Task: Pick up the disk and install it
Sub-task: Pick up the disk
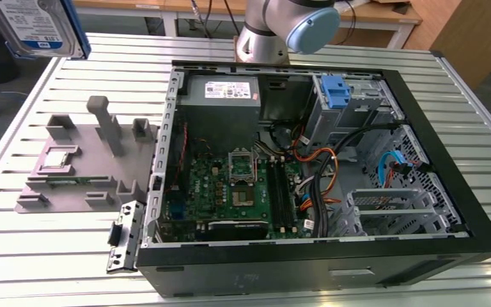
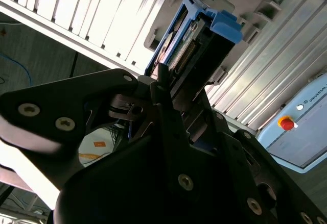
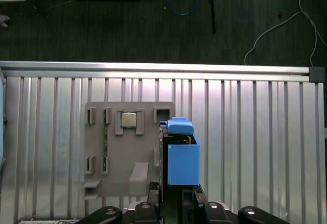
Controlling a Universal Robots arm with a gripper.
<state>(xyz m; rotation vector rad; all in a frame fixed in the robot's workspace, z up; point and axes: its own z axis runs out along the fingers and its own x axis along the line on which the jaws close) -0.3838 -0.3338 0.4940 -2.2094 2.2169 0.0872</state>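
Slatted metal surface carries a grey fixture near one edge; above it the tool pinches the disk edgewise. Judged rigid, weighty, shock-sensitive; best held across its blue rails.

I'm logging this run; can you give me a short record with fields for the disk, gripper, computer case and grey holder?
disk: held in the air, clear of the table, not in the case
gripper: shut on the disk
computer case: side open, lying on the table
grey holder: on the table, at the exterior view's left of the case, chip in it
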